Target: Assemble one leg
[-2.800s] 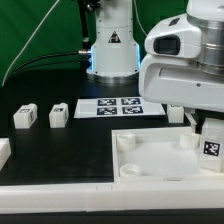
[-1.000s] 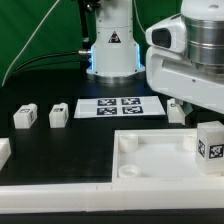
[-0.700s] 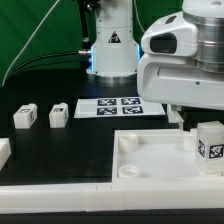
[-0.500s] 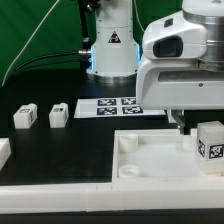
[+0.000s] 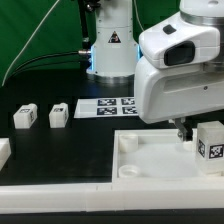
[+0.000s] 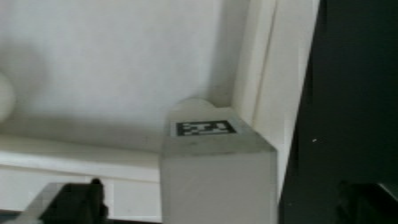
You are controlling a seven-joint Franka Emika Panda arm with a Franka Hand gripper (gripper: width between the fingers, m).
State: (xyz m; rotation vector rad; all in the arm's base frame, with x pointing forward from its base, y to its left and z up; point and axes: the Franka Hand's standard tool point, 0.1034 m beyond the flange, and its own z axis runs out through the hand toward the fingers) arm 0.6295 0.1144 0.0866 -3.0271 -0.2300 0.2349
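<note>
Leg [image 6: 217, 170] stands upright in the panel's [image 5: 150, 160] corner at the exterior view's right, presumably seated in its hole; gripper [image 6: 217, 205] spread wide around it, not gripping.

No legible text; warning triangle sign [image 5: 114, 40] on robot base [image 5: 112, 52]; tags unreadable.

Leg [image 5: 208, 146] upright in panel [image 5: 150, 158] corner, exterior view's right — two more legs [image 5: 25, 117] [image 5: 57, 115] far left.
</note>
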